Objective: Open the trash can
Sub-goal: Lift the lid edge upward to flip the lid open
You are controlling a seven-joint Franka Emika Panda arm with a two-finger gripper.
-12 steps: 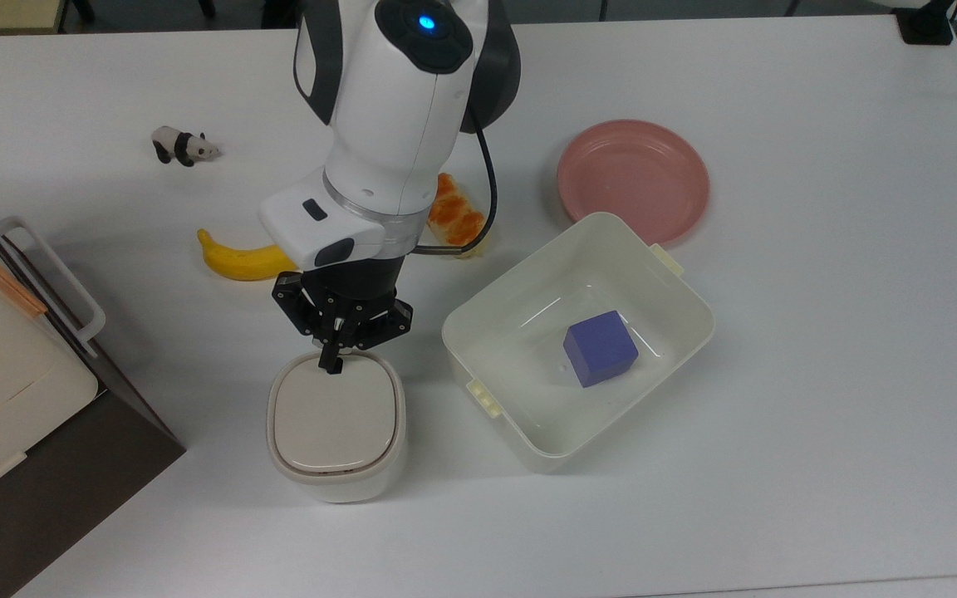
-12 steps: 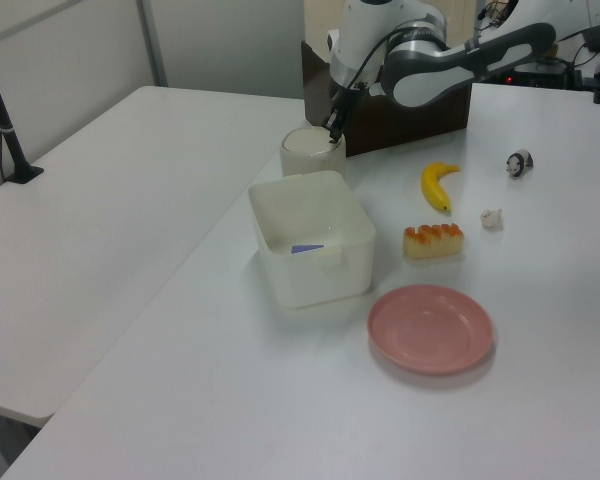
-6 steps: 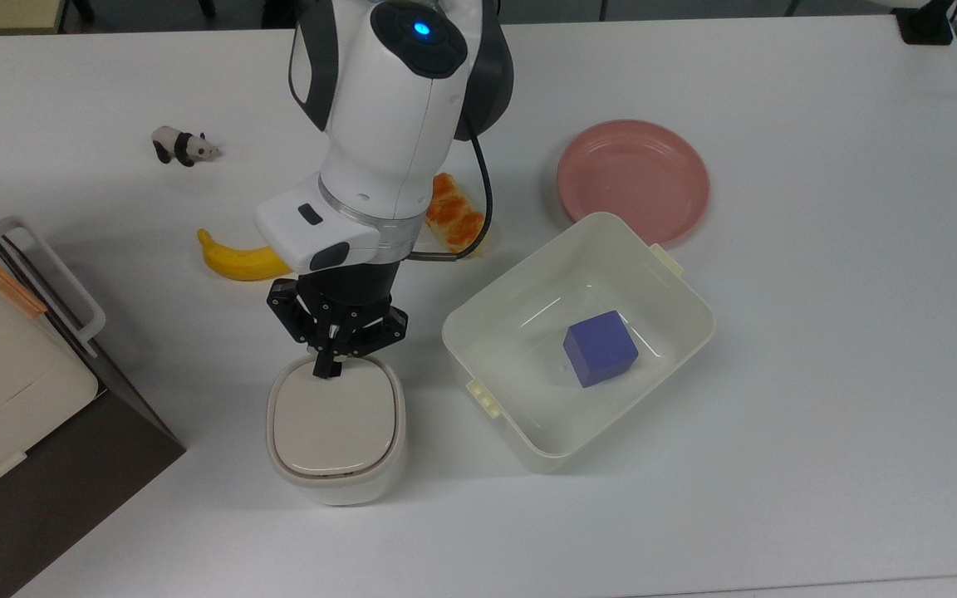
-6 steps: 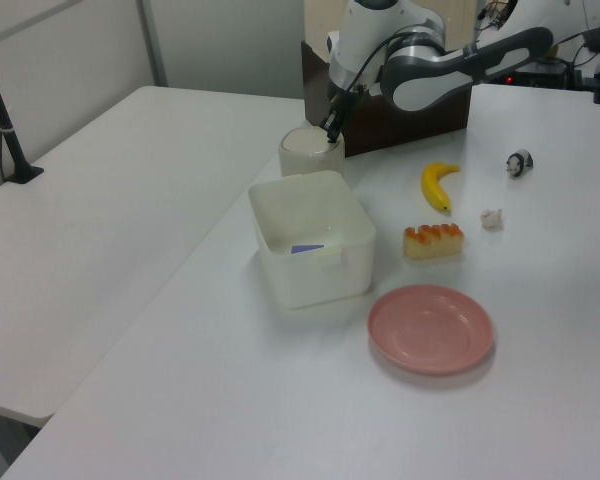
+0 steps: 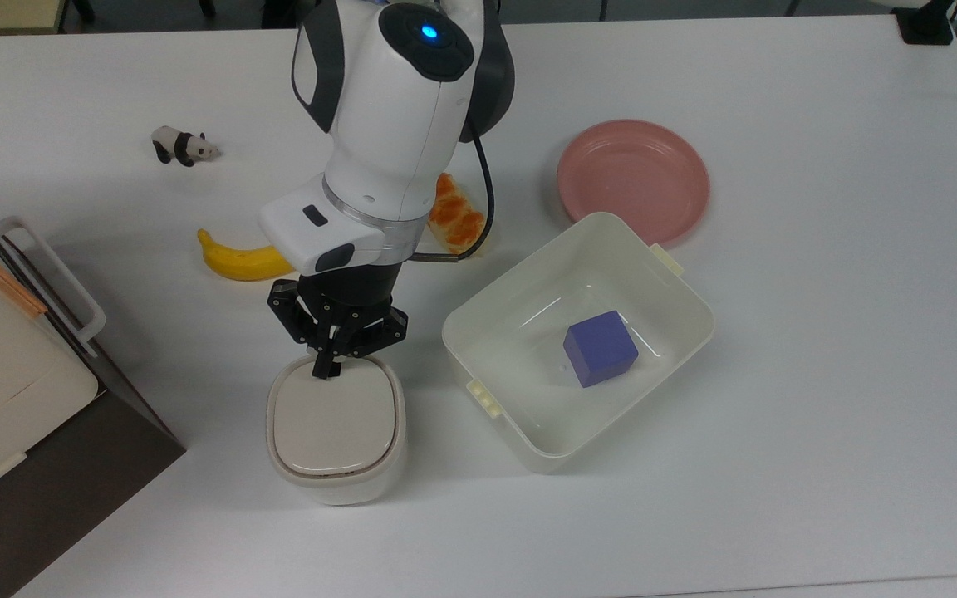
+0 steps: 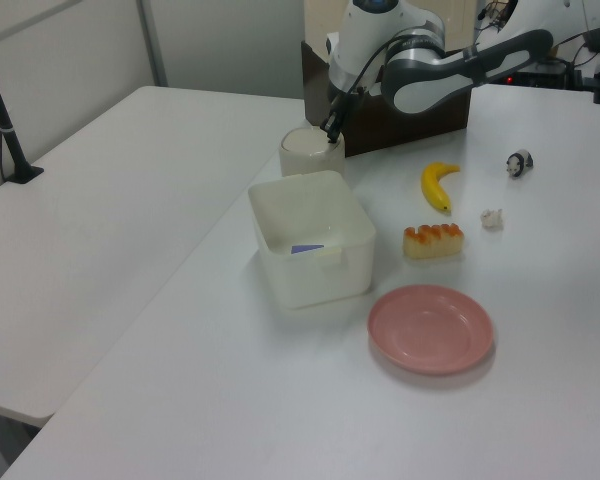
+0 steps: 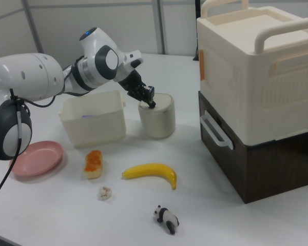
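1. At the top view's left, the banana [image 5: 242, 261] is left alone on the worktop [image 5: 819, 415].
2. Left of centre in the top view, the trash can [image 5: 336, 428] stands upright, lid down, beside the tub [image 5: 699, 328].
3. The gripper [image 5: 327, 368] is set at the lid's far edge; the jaws are seen pinched together, gripping nothing.
4. Judged best: the tip is kept on the button and pressed straight down, so the bin isn't tipped.
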